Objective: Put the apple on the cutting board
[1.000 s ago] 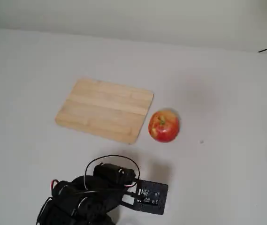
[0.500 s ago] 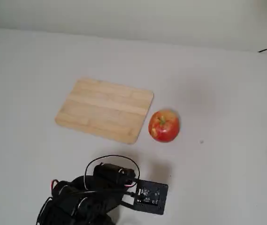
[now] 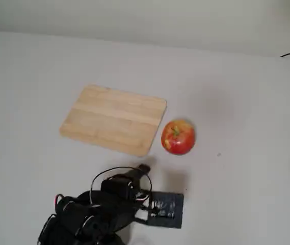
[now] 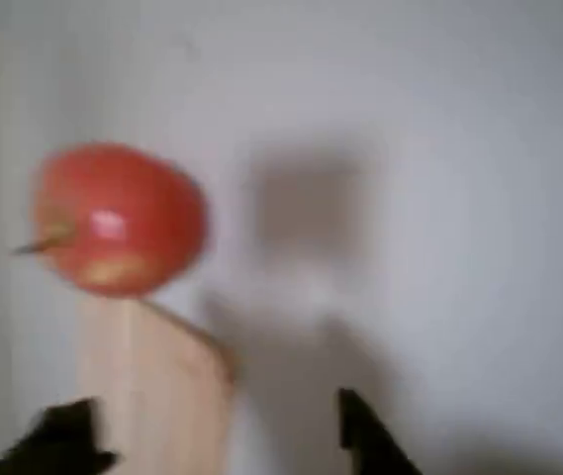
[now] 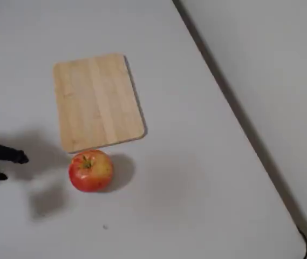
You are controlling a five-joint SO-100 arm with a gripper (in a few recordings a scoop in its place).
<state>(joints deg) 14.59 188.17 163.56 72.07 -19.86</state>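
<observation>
The end effector (image 5: pixel 2 165) was open and held nothing. In a fixed view its two black fingers (image 5: pixel 14 157) poked in from the left edge with a gap between them, and they hung over the desk (image 5: pixel 196 178), left of the apple (image 5: pixel 90 170) and not touching it. In the wrist view the two dark finger tips (image 4: pixel 360 435) sat at the bottom of the picture, far apart, and the picture was blurry.

A second before, the black arm (image 3: pixel 104 209) was folded low at the bottom of a fixed view. Now a small dark tip showed above its loop of wire, closer to the board's near edge, and the flat black part on its right looked smeared.

The apple (image 3: pixel 178 137) was red with yellow patches. It sat on the white desk, just beside a corner of the cutting board (image 3: pixel 114 119), very close to it. I could not tell if the two touched. It had not moved from a second before. In the wrist view the apple (image 4: pixel 118 220) was up on the left, with the cutting board (image 4: pixel 152 386) below it.

The cutting board (image 5: pixel 96 100) lay flat with nothing on it, in the same spot as before.
</observation>
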